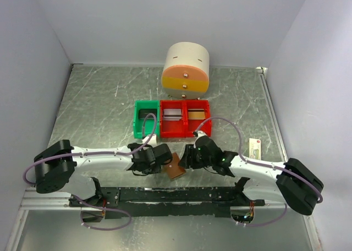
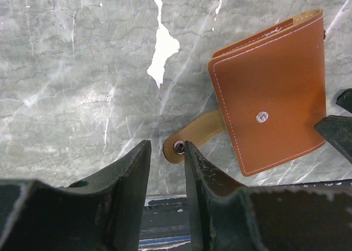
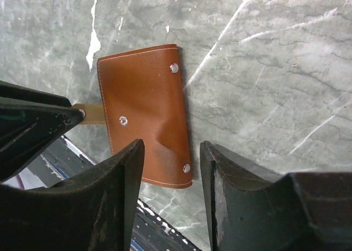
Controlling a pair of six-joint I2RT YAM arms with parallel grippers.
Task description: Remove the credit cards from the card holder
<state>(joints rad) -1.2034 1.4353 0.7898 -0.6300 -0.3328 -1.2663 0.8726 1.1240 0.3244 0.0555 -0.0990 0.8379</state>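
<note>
Plainly, the small flat brown leather-like card holder [image 1: 175,167] is light and supple. Its stitched cover has a soft dent near one corner, so it will flex and skate on the smooth grey marble-patterned table [image 2: 82,69] if it is pushed instead of pinned. The narrow tan closing strap [image 2: 198,131], with a metal snap at its end, hangs loose from one long edge. That strap and the open long edge look like the best places to take hold, with one arm holding the body down while the other lifts the flap.

The holder lies closed and flat near the front of the table, between the two arms. No credit cards can be made out. A thin reddish sliver at the holder's top edge in the left wrist view may be a card edge, but it is too small to tell.

The left gripper [image 2: 168,149] is partly open and holds nothing, and the strap's snap end lies just at its fingertips. The right gripper [image 3: 170,149] is also partly open and empty. It straddles the holder's near corner, one finger over the cover and the other just beside its edge.
</note>
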